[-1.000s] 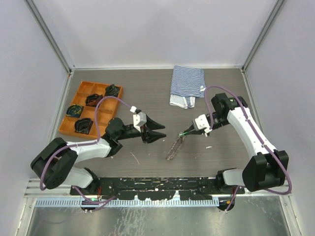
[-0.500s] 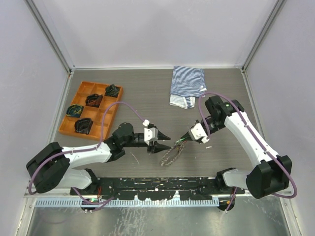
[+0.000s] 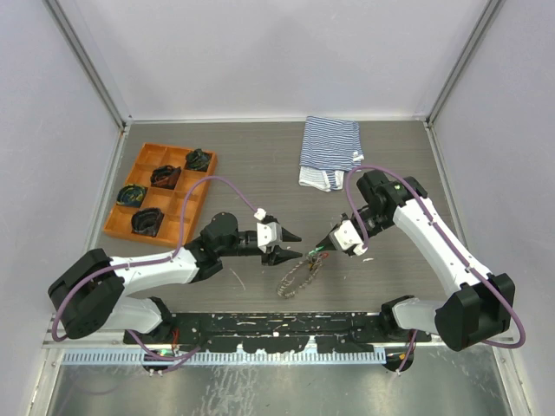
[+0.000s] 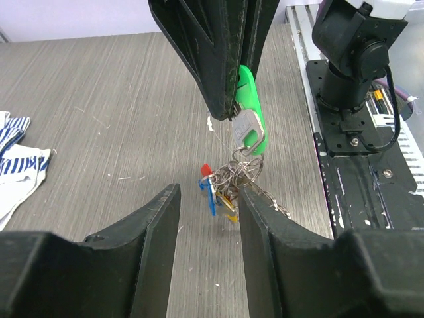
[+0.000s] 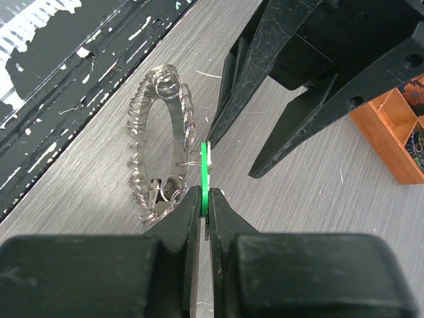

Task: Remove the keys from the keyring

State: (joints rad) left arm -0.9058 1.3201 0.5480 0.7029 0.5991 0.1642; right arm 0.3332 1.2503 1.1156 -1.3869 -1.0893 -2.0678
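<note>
Keyring under green key in right pincer; left pincer spread, maybe touching.

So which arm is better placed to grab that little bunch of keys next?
Left. The left gripper is open and faces the bunch of keys dangling just ahead of it. The right gripper is shut on the green key, with the bunch hanging from it, so it looks busy.

table: grey wood-grain | walls: plain pale | corner posts: metal
</note>
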